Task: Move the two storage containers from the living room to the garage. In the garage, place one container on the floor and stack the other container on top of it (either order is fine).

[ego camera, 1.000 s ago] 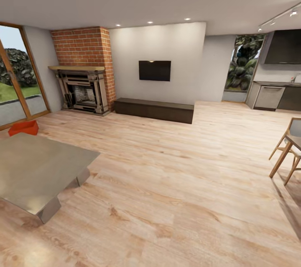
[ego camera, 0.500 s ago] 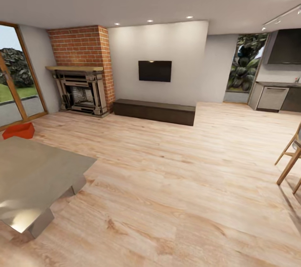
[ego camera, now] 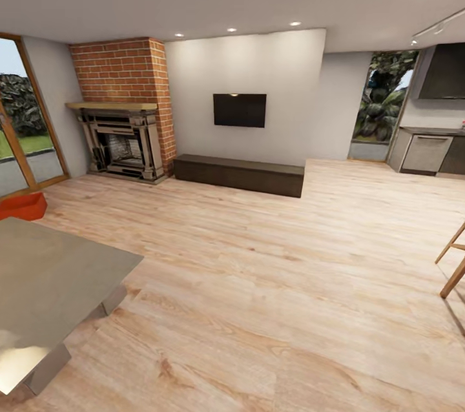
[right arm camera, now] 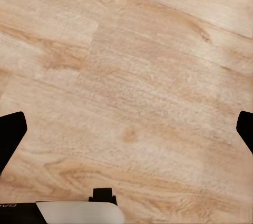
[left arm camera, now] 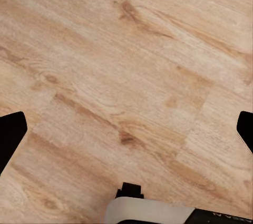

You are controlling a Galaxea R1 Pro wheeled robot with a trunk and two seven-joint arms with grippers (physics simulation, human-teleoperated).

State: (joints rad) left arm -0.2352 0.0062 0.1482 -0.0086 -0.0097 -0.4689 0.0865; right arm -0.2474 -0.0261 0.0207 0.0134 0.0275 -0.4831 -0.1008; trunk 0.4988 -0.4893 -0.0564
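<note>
Our view has moved forward, so the red-orange storage container (ego camera: 22,206) slid toward the picture's left edge; both end effectors are wide and empty, nothing collected yet.

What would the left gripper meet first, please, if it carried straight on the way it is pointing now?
Most likely the wood-plank floor: the left gripper points down at bare planks, fingers wide apart, with nothing between them. How far off the floor lies is unclear.

Red-orange container (ego camera: 22,205) on light wood-plank floor (ego camera: 271,257)
</note>
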